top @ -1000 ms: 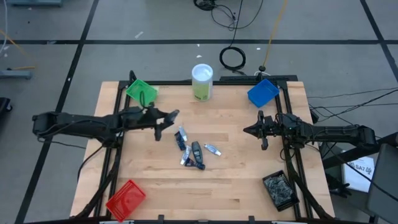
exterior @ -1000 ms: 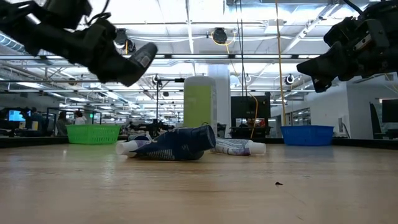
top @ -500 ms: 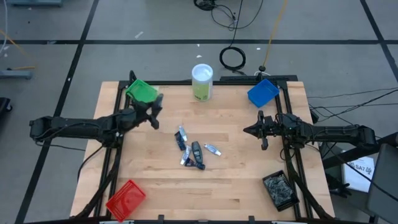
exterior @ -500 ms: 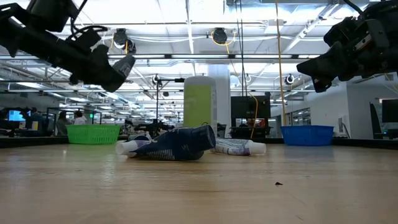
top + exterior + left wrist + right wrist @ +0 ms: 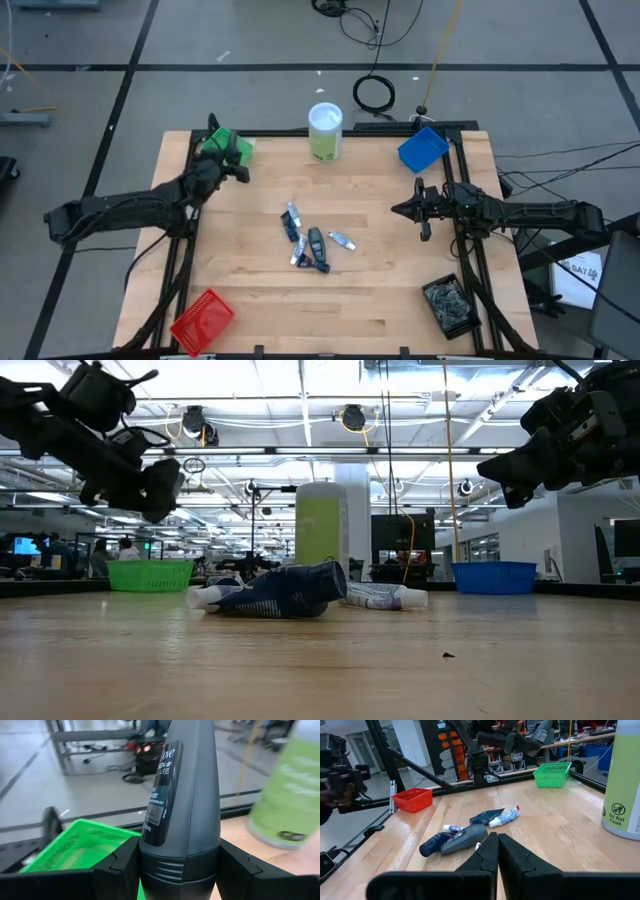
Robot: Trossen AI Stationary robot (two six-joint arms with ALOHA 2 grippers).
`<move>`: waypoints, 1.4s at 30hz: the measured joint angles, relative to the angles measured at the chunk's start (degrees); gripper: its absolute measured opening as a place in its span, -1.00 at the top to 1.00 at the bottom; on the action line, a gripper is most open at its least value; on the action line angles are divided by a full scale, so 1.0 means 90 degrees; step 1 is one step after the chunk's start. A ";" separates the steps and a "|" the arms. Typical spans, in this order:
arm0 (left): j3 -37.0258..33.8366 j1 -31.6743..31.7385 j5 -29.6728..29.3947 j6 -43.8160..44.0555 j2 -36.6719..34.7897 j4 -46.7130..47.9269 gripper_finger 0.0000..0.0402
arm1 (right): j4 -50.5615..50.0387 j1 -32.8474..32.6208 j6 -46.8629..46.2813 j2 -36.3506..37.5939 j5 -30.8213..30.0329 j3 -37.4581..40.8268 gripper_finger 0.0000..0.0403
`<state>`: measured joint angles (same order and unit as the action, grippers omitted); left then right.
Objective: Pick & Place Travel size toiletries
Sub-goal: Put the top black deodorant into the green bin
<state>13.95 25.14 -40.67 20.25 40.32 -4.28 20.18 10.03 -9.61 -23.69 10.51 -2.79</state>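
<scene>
My left gripper (image 5: 232,165) hangs at the green bin's (image 5: 222,142) near edge, at the table's far left, shut on a dark grey oblong bottle (image 5: 181,795). In the left wrist view the green bin (image 5: 75,847) lies just beyond the bottle. Several more travel size toiletries, blue-and-white tubes and dark bottles (image 5: 312,245), lie in a loose pile on the table's middle. In the right wrist view the pile (image 5: 465,834) is ahead of my right gripper. My right gripper (image 5: 400,210) waits shut above the table's right side and holds nothing. My left gripper pinches the dark bottle's ribbed end (image 5: 180,872) between its two fingers (image 5: 120,870), one on each side. The bottle's body reaches out past the fingertips, in line with the fingers. It is lifted clear of the table.
A tall white-and-green canister (image 5: 325,131) stands at the far edge. A blue bin (image 5: 422,148) sits at the far right, a red bin (image 5: 203,320) at the near left and a dark tray (image 5: 450,305) at the near right. Bare wood lies near the front edge.
My left gripper has swung with the dark bottle from near the pile toward the table's far left, up to the green bin, turning and rolling as it went. The bottle stays in the hold, clear of the table.
</scene>
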 joint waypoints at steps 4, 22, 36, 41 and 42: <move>0.0477 0.0834 0.0463 0.0015 0.0019 0.1074 0.09 | -0.0002 0.0000 0.0000 -0.0001 0.0002 -0.0002 1.00; 0.1806 0.3261 0.2172 0.0151 0.1263 0.3453 0.09 | -0.0003 0.0000 0.0024 -0.0002 0.0000 0.0000 1.00; 0.1807 0.2900 0.1516 0.0785 0.1779 0.3175 0.05 | 0.0005 0.0000 0.0046 -0.0002 -0.0022 -0.0002 1.00; 0.1807 0.2804 0.1515 0.1098 0.1831 0.2957 -0.07 | 0.0007 0.0000 0.0049 -0.0002 -0.0022 -0.0002 1.00; 0.1807 0.2765 0.1534 0.1122 0.1861 0.2948 -0.08 | 0.0005 0.0000 0.0049 -0.0001 -0.0022 -0.0002 1.00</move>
<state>30.22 50.03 -26.86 30.35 57.06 22.25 20.23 10.02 -9.17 -23.69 10.31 -2.81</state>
